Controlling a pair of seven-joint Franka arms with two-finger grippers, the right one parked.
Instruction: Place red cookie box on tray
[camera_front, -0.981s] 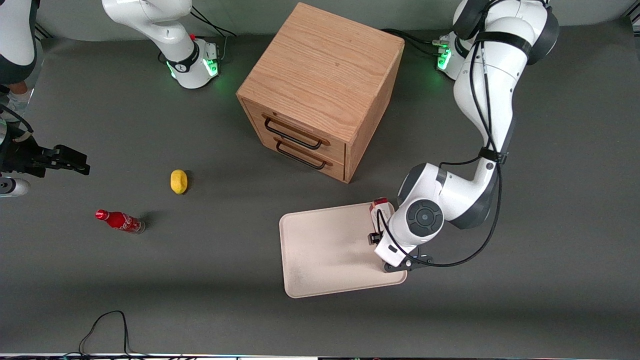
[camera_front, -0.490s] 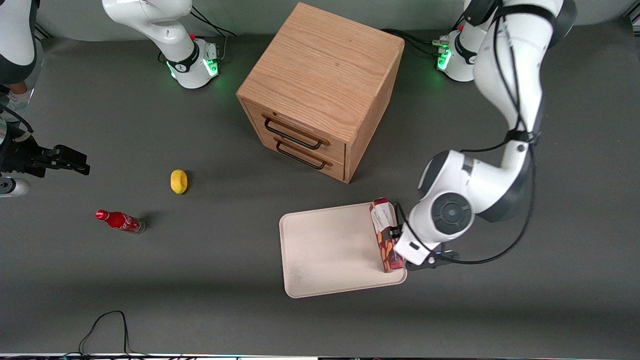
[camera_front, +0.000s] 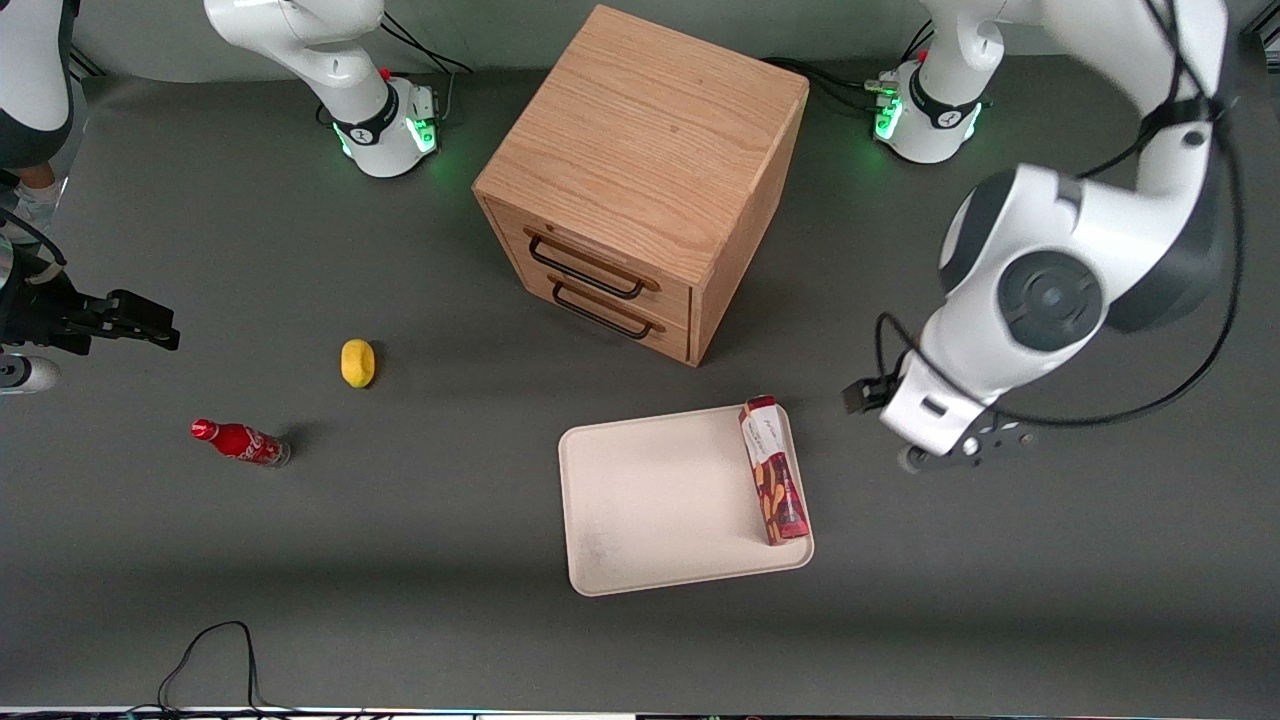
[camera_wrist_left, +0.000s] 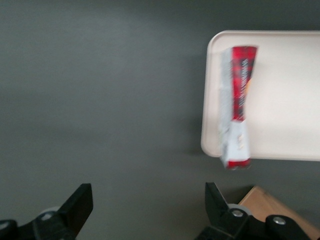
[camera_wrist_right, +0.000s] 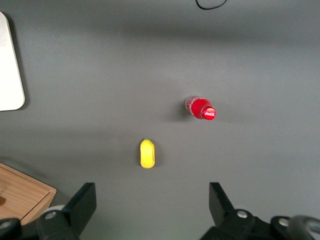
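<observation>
Cream-pink and low-rimmed, the tray (camera_front: 660, 500) sits nearest the front edge of the grey table (camera_front: 400, 560), and the red cookie box (camera_front: 774, 470) lies flat inside it, pressed along the short rim that faces the working arm's end, its white label end pointing toward the cabinet and poking slightly over the tray's corner there. From the wrist camera the red cookie box (camera_wrist_left: 237, 125) shows the same thing: lengthwise against the rim of the tray (camera_wrist_left: 285, 75), label end hanging just past it. The gripper (camera_front: 935, 440) hangs in the air well apart from the box, toward the working arm's end of the table, and its fingers (camera_wrist_left: 80, 205) are spread wide with nothing between them. I would judge the placing done. As for handling, the carton looks light and stiff but thin-walled, likely to dent under a hard squeeze and a little slick on its printed faces; a pinch across the narrow width near the middle of its length would seem the safest hold, keeping it from tipping. A little farther from the camera lie a small red soda bottle (camera_front: 240, 442) and a yellow lemon-like thing (camera_front: 357, 362), both toward the parked arm's end. Farther still stands the wooden drawer cabinet (camera_front: 640, 180), both drawers closed.
</observation>
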